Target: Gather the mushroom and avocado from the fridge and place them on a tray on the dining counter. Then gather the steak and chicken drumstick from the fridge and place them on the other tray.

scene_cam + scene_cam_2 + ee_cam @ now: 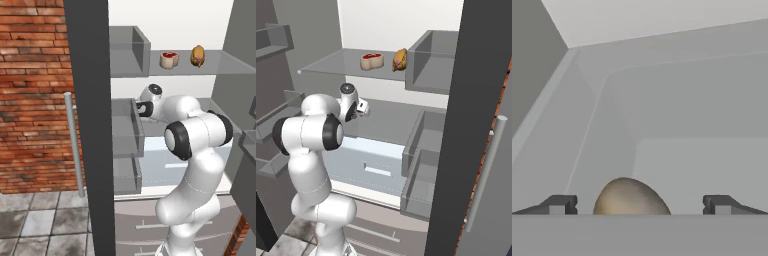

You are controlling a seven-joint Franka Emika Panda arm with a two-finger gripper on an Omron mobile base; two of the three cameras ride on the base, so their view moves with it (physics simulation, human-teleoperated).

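arm (197,165): glossy white rounded links | joints: dark caps | tool (637,205): small dark fingertips

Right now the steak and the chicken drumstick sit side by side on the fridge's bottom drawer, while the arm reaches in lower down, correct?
Not quite. The steak and drumstick do sit side by side, but on the fridge's upper glass shelf, not a drawer. Both base views show it. The arm does reach in below that shelf.

Tight spot in the fridge (90,125)
Gripper (637,205) spread wide around a brown lump (631,197); bin walls close by.
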